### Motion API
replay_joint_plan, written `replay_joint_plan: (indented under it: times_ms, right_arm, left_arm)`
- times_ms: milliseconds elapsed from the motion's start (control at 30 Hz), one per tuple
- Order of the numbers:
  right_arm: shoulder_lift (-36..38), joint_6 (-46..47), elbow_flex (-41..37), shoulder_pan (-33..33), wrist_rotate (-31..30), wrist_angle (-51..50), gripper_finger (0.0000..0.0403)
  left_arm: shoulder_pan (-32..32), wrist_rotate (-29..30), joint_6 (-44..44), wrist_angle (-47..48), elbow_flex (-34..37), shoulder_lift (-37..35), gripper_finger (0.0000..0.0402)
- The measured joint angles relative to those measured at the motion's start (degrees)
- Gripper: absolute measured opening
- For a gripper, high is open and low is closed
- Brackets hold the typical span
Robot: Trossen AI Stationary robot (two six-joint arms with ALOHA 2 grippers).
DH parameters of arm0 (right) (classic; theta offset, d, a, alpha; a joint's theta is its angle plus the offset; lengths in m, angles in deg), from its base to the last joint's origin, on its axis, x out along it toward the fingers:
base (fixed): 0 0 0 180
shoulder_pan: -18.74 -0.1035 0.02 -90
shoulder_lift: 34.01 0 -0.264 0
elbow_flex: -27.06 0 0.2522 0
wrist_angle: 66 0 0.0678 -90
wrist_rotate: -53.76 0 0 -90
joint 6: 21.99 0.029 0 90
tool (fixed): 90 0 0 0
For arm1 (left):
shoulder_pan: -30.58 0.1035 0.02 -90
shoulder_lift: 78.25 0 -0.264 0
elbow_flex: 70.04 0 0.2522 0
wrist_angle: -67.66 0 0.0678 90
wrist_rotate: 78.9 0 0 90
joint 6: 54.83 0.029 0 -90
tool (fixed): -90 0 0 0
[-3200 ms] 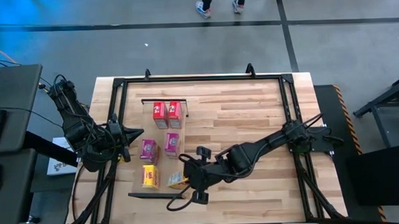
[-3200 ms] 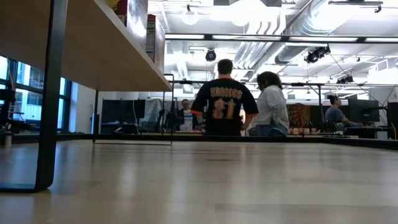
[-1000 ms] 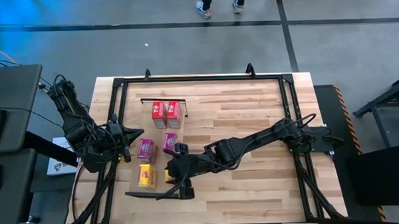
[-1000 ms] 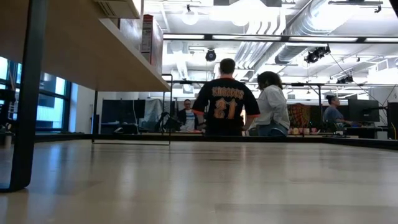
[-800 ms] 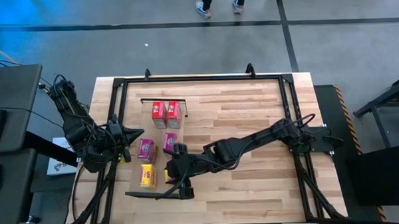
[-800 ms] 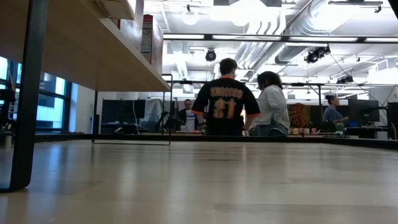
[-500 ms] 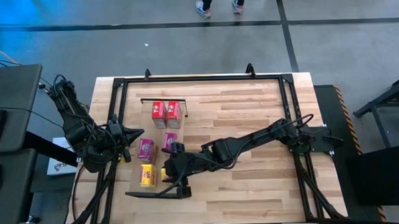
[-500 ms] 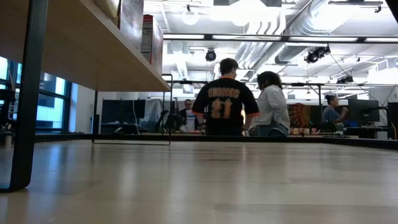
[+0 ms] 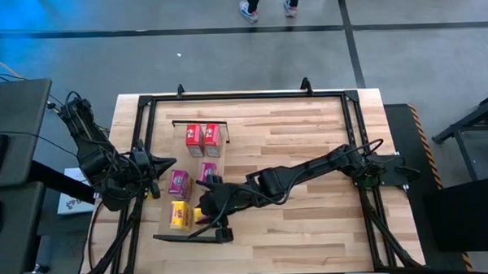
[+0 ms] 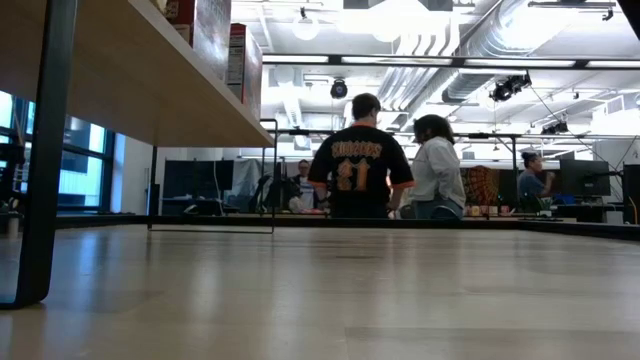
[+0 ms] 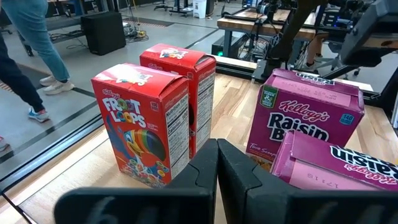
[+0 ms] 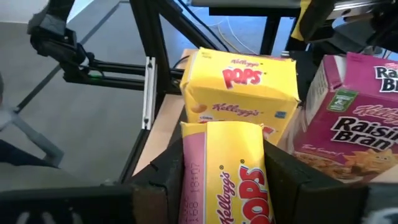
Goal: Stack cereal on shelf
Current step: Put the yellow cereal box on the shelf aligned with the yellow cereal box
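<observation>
Desk [image 9: 309, 143], shelf [image 9: 189, 159] at left | right hand [image 12: 224, 180] clasps yellow cereal box [image 12: 230, 168] | left hand [image 11: 217, 177] shut, empty.

bright overhead ceiling lights [image 10: 400, 20] glare, blue glow on the floor [image 9: 0, 32], soft shadows, near tabletop [image 10: 320, 310] blurred.

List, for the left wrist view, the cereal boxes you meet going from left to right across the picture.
Froot Loops box → second red box → upright Raisin Bran box → nearer Raisin Bran box.
</observation>
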Motion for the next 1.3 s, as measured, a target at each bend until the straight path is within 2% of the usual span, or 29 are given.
replay_joint_plan:
  times_ms: [167,433,600,867,1033,1167,1300]
  right_arm:
    - [0.00,0.97,0.00,0.20,0.51,0.03,0.0142]
    - [-0.19,0.61,0.00,0.59,0.51,0.49,0.0198]
    - [-0.22,0.43,0.00,0.82,0.51,1.08,0.0218]
    - [-0.05,-1.72,0.00,0.67,0.48,-0.99,0.0220]
    - [2.57,-2.51,0.07,-0.28,-0.18,-4.02,0.0220]
    - [3.77,-1.40,0.07,-1.79,-2.44,-8.15,0.0220]
    - [4.10,1.31,0.07,-3.86,-2.01,-13.75,0.0220]
  left_arm:
    - [0.00,0.00,0.00,0.00,0.00,0.00,0.0000]
    - [0.00,0.02,0.01,0.00,0.00,0.00,0.0000]
    - [0.00,0.02,0.00,0.00,0.00,0.00,0.0000]
    - [0.00,0.02,0.02,0.00,0.00,0.00,0.0000]
    - [0.00,0.04,0.02,0.03,0.00,0.00,0.0000]
    - [0.00,0.04,0.02,0.01,0.00,0.02,0.0000]
    - [0.00,0.02,0.02,0.07,0.00,0.02,0.0000]
